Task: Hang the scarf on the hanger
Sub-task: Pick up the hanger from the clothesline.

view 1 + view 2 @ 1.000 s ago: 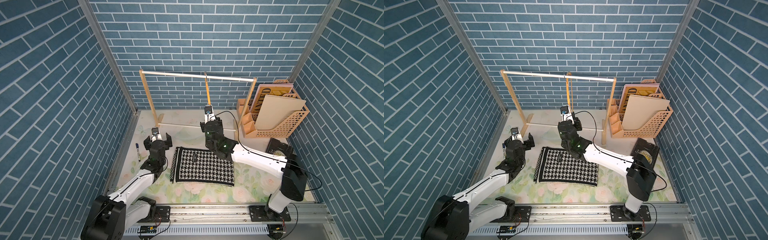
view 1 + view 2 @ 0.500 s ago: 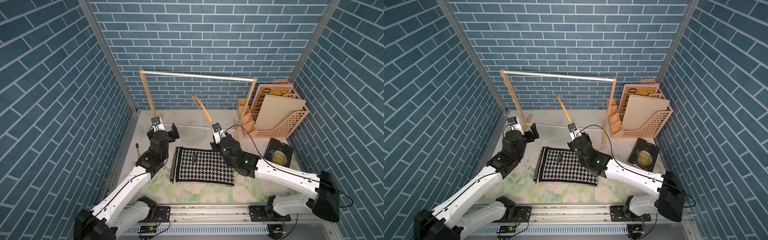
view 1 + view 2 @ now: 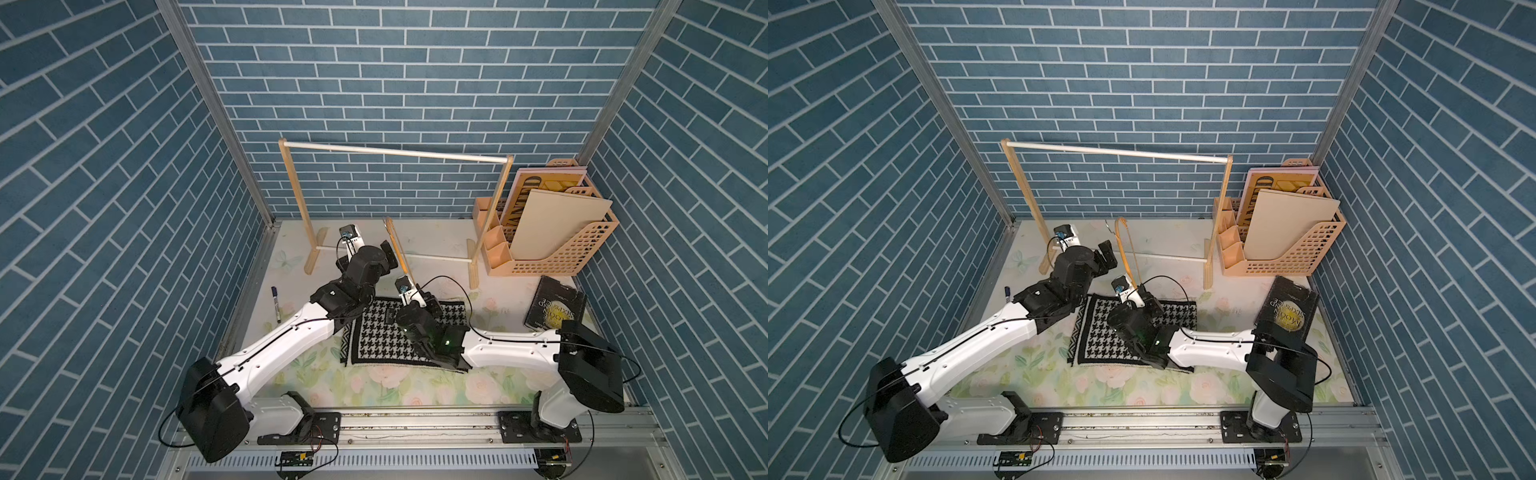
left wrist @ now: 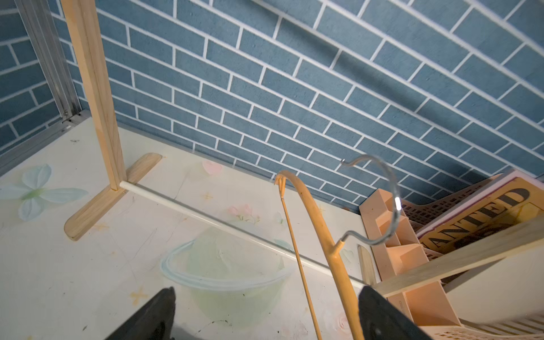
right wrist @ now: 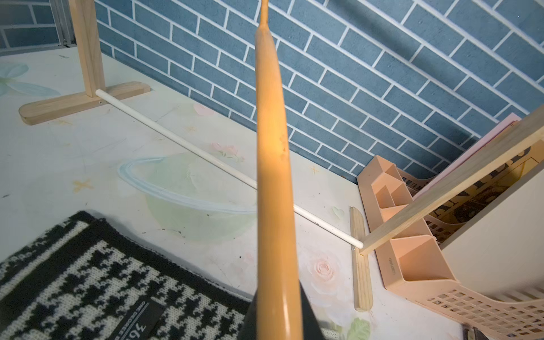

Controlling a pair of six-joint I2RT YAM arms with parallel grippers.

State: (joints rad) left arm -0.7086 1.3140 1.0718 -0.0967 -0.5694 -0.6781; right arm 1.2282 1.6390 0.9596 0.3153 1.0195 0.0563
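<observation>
— Holding anything, those two arms?

— The right jaws are clamped on one end of the hanger (image 3: 398,253), above the far edge of the scarf (image 3: 372,340). The hanger leans up and away towards the far wall. Its metal hook (image 4: 396,206) is at the high end, well below the rack's white top rail (image 3: 395,151).

— And the left jaws?

— Spread wide and gripping nothing, just left of the hanger's middle. I cannot tell whether the wood sits between them or only beside them.

— Where is the scarf?

— Flat on the middle of the bench (image 3: 498,303), its near edge parallel to the bench's near edge. The left arm hides its far-left corner and the right arm hides its right part.

— Room to move?

— A bare strip lies between the scarf's far border and the rack's low rail (image 5: 176,139). Right of the scarf the bench is bare as far as a black book (image 3: 555,307) near the right wall. A marker pen (image 3: 275,303) lies by the left wall, apart from the scarf.

— Any writing?

— The book's cover reads MOON and SIXPENCE, upside down from the near side. A board in the peach file holder (image 3: 552,253) at far right shows WANTED. The scarf's dark label (image 5: 141,321) carries "ONE DEGREE" and a large 36; the rest is cut off.
</observation>
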